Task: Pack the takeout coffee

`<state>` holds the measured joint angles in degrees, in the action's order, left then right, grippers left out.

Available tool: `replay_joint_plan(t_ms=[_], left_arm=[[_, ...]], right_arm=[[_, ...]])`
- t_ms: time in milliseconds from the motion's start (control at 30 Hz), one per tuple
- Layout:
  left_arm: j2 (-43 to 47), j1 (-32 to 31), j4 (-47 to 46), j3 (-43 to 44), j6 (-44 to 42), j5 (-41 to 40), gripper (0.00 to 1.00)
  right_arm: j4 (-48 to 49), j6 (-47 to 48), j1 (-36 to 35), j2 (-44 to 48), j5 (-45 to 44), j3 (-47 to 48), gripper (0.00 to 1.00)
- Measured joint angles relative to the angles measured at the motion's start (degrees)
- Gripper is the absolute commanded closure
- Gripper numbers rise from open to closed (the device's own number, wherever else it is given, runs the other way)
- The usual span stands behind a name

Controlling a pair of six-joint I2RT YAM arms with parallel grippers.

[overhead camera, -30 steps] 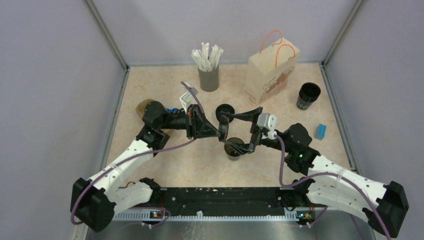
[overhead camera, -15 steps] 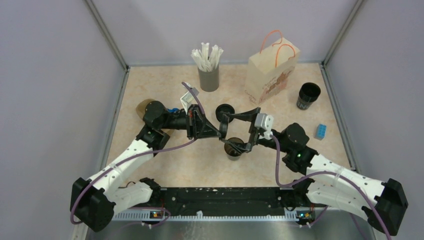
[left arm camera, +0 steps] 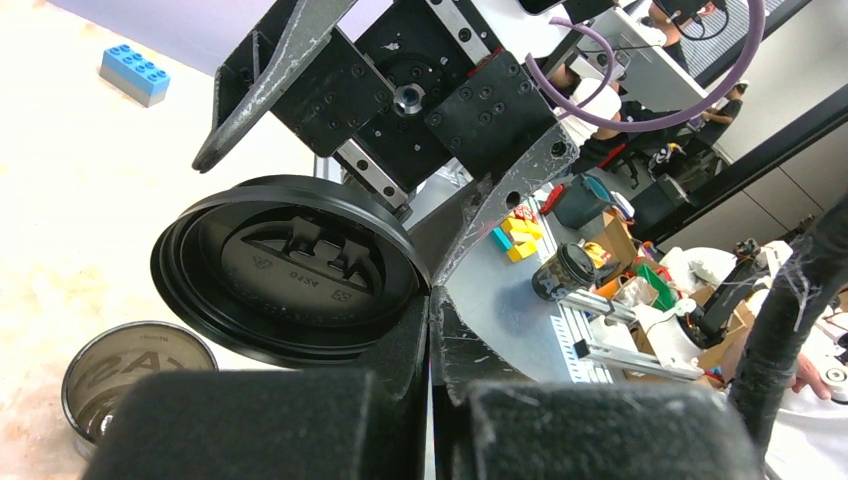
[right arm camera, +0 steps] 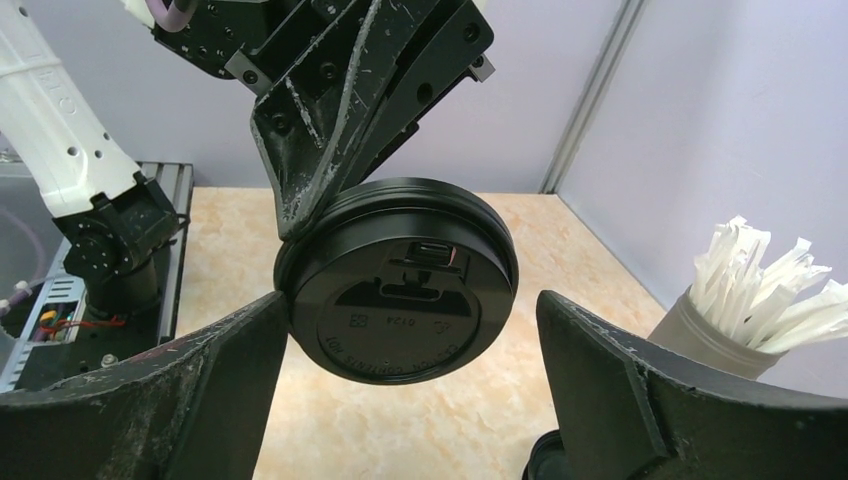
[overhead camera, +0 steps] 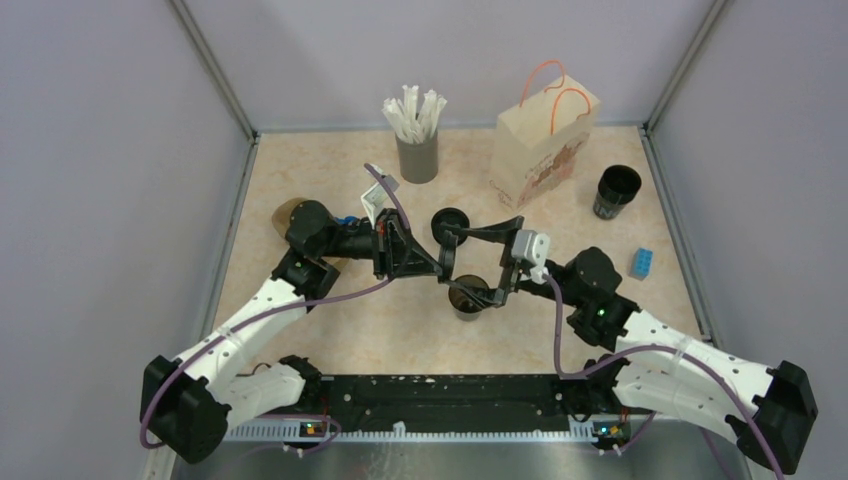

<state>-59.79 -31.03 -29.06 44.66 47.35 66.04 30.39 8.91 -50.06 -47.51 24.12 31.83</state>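
My left gripper (overhead camera: 445, 268) is shut on the rim of a flat black lid (left arm camera: 290, 265) and holds it tilted above the table. My right gripper (overhead camera: 452, 262) is open, with one finger on each side of that lid (right arm camera: 400, 280). Its near finger (right arm camera: 220, 370) is right at the lid's edge and the far finger (right arm camera: 640, 380) stands apart. A black takeout cup (overhead camera: 466, 298), open and brownish inside, stands just below both grippers and also shows in the left wrist view (left arm camera: 135, 375). A second black cup (overhead camera: 617, 190) with pale print stands at the right back.
A paper bag (overhead camera: 545, 140) with orange handles stands at the back. A grey holder of white wrapped straws (overhead camera: 417, 140) is left of it. Another black lid (overhead camera: 450, 222) lies on the table behind the grippers. A blue brick (overhead camera: 641, 262) lies at the right. A brown object (overhead camera: 288, 213) sits behind the left arm.
My right gripper has stayed in place at the held lid. The left gripper and the lid have stayed in place.
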Motion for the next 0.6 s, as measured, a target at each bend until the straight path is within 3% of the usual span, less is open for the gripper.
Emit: replay_joint_plan(t_ms=[600], left_arm=[[-1.09, -0.52, 0.55, 0.37, -0.9, 1.57, 1.0]], right_arm=[[-1.33, 0.09, 0.0, -1.38, 2.8, 0.0, 0.11]])
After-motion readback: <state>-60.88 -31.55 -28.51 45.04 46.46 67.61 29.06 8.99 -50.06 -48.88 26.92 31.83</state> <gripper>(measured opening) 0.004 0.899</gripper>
